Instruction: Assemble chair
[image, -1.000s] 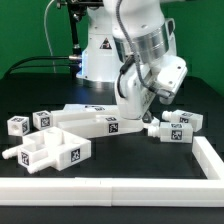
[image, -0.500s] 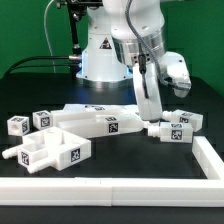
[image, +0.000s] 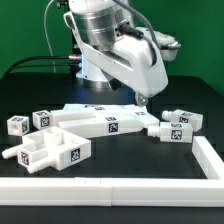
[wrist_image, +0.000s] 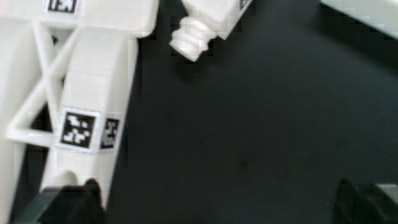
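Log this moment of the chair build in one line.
jaws: open, empty | over: table, beside X-braced frame | chair parts: lying on table, none held

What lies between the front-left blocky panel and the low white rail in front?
Only a narrow strip of bare black table separates the blocky panel from the rail; the exterior view shows it.

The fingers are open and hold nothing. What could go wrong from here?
1. One of the open fingers sits at the edge of the X-braced frame; going down from here, it may land on the frame or push it instead of straddling it.
2. The post with the ridged tip lies close to that frame, so a shoved frame could knock it.
3. The arm hangs low over the crowded tagged blocks; a sweep may scatter them.
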